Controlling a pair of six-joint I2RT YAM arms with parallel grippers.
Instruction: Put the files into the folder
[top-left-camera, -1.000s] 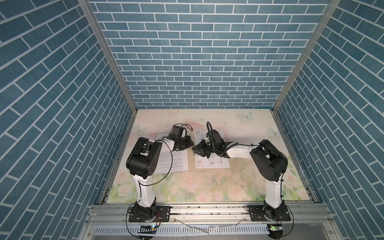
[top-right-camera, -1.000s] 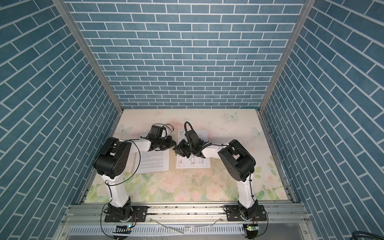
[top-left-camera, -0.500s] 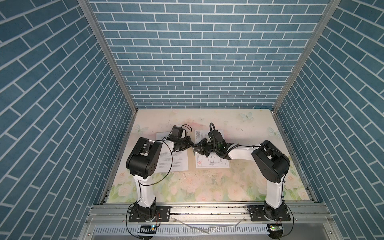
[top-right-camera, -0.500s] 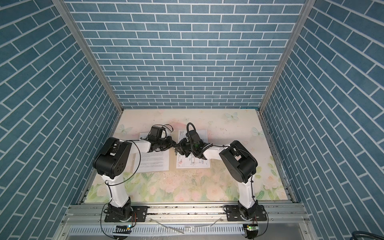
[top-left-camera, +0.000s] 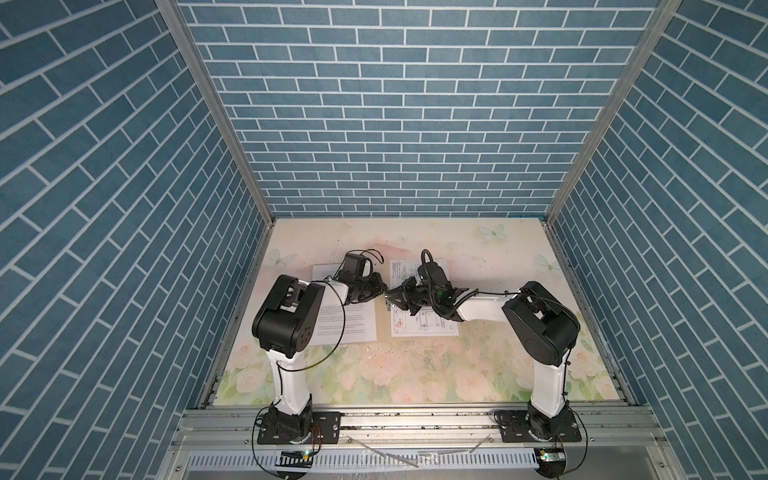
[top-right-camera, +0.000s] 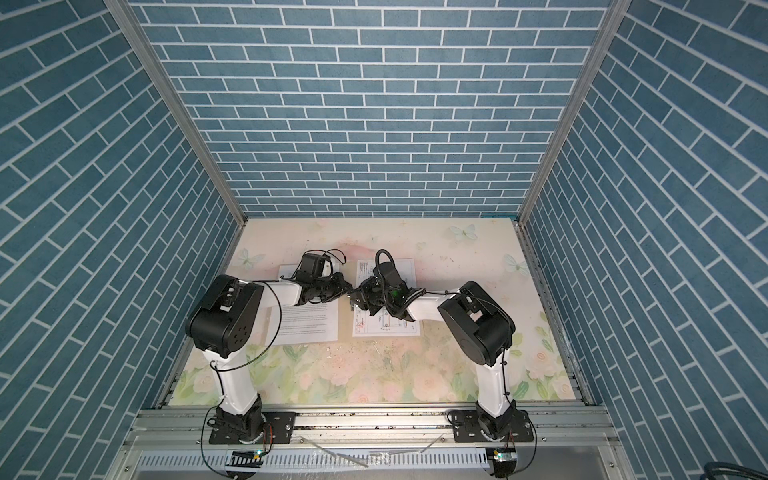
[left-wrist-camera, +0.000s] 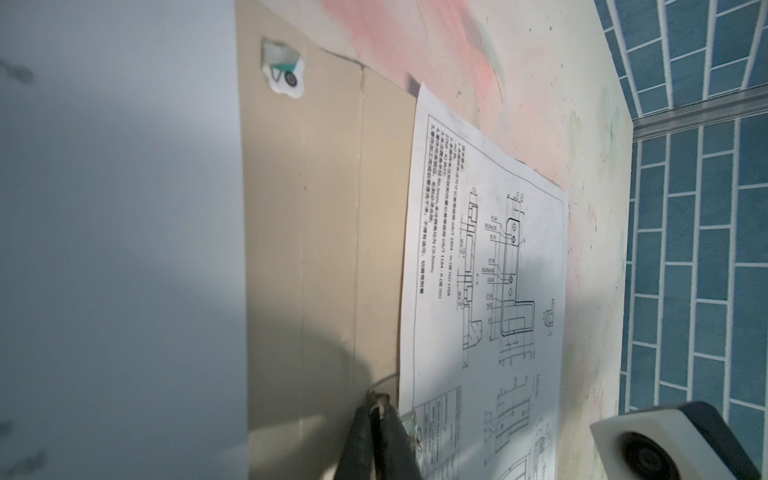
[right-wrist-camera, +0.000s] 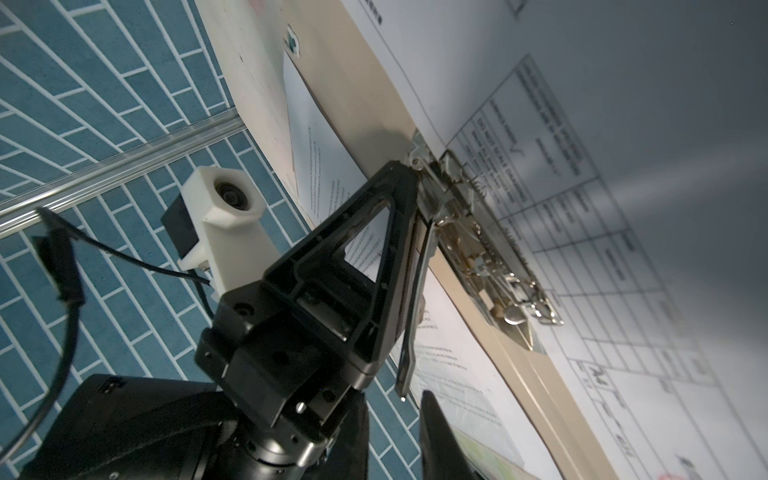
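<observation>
Floral bench (top-left-camera: 498, 353), blue brick walls (top-left-camera: 395, 124). Folder (left-wrist-camera: 332, 208) open mid-bench: text sheet (top-left-camera: 357, 326) left, drawing sheet (left-wrist-camera: 519, 270) right. Metal clip (right-wrist-camera: 478, 249) runs along spine btwn them; left fingers (left-wrist-camera: 374, 449) pinched on its end, right fingers (right-wrist-camera: 440, 440) can't tell

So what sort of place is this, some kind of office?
More likely a robot test booth than an office: two arms bolted to a metal rail, walls of blue brick-pattern panels, and a floral tabletop holding only a folder with two sheets.
</observation>
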